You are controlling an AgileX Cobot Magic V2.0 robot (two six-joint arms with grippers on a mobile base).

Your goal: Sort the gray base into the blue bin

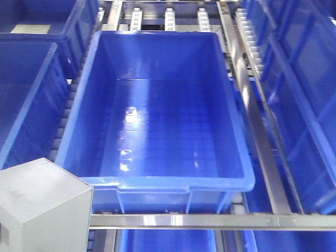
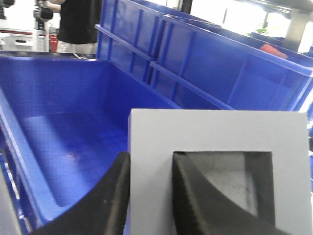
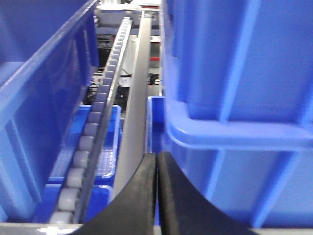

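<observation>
Left end effector (image 2: 151, 164) clamped on gray base (image 2: 215, 132), one finger (image 2: 113, 198) outside the block, the other down in the square recess (image 2: 230, 171), wall pinched between them. Right end effector (image 3: 156, 159) pressed closed, nothing in it, parked over the roller track (image 3: 88, 147) between neighbouring bins (image 3: 234, 73), well off the job, so left arm is the one that matters

Key relation: in front view gray base (image 1: 42, 205) sits at lower left, overlapping the near-left corner of blue bin (image 1: 84, 105); open bin lies ahead and to the right of it, long axis running away from camera. Block looks short of the floor area, likely needs carrying inward past the rim before release

Front view gives block against bin corner and the metal bar (image 1: 210, 220) across the near edge, but hides the grasp. Left wrist view gives the grasp and bin interior (image 2: 49, 83) beyond the block, floor bare, not the height above the rim
</observation>
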